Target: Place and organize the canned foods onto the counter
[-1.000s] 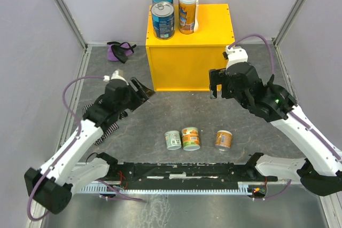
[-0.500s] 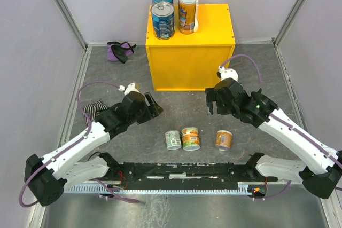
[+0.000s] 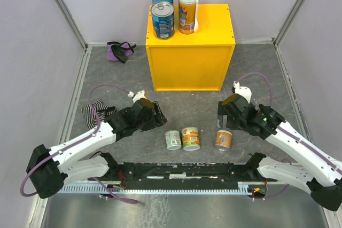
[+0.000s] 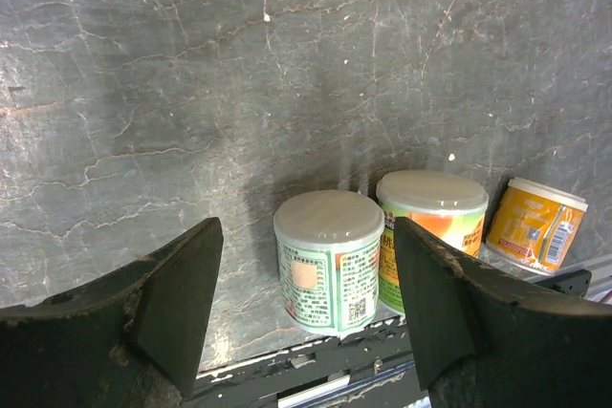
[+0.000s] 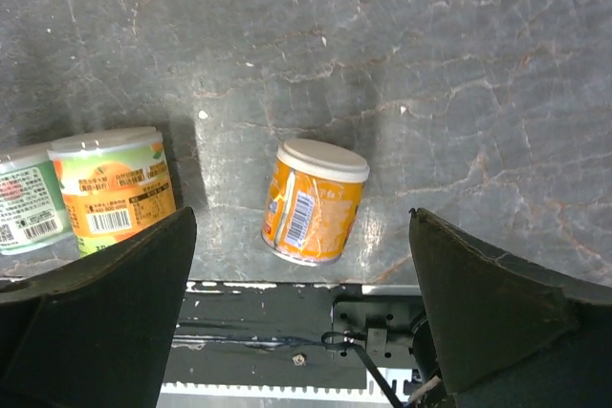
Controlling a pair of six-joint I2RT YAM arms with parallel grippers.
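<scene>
I see white shells over black joints on the left arm (image 3: 80, 145) and right arm (image 3: 302, 145), each trailing a purple cable (image 3: 91, 95); the left gripper (image 4: 306, 226) and right gripper (image 5: 302, 212) have matte black, wedge-shaped fingers (image 4: 177, 303).

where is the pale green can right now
In the top view, the pale green can stands at the left end of a row of three short cans, right beside the middle can, well in front of the yellow box.
</scene>
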